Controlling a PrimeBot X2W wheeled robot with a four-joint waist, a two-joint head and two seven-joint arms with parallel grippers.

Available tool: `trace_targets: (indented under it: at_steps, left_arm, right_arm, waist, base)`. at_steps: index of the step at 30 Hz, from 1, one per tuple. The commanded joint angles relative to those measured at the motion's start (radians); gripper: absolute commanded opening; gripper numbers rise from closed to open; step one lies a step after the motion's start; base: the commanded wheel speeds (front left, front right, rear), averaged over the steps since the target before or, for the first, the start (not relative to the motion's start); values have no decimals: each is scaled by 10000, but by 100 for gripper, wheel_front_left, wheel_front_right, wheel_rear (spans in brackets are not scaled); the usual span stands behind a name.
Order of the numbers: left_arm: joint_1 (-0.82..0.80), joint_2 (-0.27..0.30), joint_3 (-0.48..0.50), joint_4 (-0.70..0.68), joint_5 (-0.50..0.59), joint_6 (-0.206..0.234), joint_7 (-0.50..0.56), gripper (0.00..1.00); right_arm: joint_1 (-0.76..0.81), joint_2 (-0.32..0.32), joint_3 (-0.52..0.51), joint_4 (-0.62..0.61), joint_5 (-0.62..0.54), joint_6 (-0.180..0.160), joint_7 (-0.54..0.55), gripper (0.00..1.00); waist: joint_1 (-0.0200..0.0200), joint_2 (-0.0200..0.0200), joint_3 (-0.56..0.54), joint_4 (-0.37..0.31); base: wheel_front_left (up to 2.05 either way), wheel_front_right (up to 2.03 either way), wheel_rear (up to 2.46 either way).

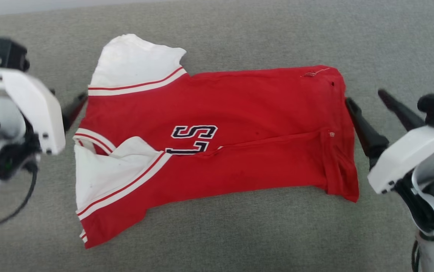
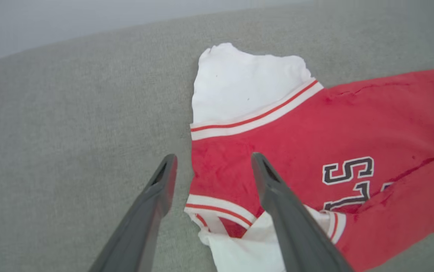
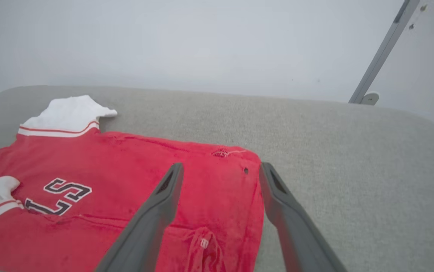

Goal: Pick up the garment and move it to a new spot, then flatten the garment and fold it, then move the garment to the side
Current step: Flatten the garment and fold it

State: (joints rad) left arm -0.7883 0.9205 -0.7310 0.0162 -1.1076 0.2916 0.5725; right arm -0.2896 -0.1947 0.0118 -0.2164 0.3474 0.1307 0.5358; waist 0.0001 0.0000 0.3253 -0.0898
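Left gripper [image 2: 213, 162]: fingers spread, empty, at garment's 9 o'clock edge. Right gripper [image 3: 220, 170]: fingers spread, empty, at 3 o'clock hem. Garment [image 1: 239, 113] lies folded flat mid grey cushion [image 1: 239, 234]. White sleeve [image 1: 130, 62] farthest, 11 o'clock.

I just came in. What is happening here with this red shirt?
A two-armed robot is folding a red jersey on a grey padded surface. The jersey lies flat, its near side folded over part of the lettering. The left gripper is open at the sleeve end, the right gripper open at the hem end; neither holds the cloth.
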Motion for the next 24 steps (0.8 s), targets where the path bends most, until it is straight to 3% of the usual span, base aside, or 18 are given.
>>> trace_targets:
  at_steps: [1, 6, 13, 24]
  left_arm:
    - [-332, -162, -12, 263, 91, -153, 18, 100]
    - [-1608, -750, -197, 1808, 514, -1107, 10, 100]
    - [-2972, -1105, -303, 3887, 1039, -2249, -149, 100]
    - [-4535, -1634, -589, 6572, 1275, -3220, 398, 100]
  right_arm:
    - [-190, 73, 37, 57, -123, -1, -298, 100]
    - [-766, 380, 205, 343, -589, -1, -1542, 100]
    - [-1204, 703, 619, 693, -929, -1, -2487, 100]
    - [-1708, 1045, 1119, 1144, -667, -1, -2904, 100]
  waist:
    - [-1, 0, 94, -122]
    - [-1, 0, 362, -565]
    - [-1, 0, 852, -1357]
    - [-1, 0, 1780, -2209]
  base:
    - [0, 0, 0]
    - [0, 0, 0]
    - [0, 0, 0]
    - [0, 0, 0]
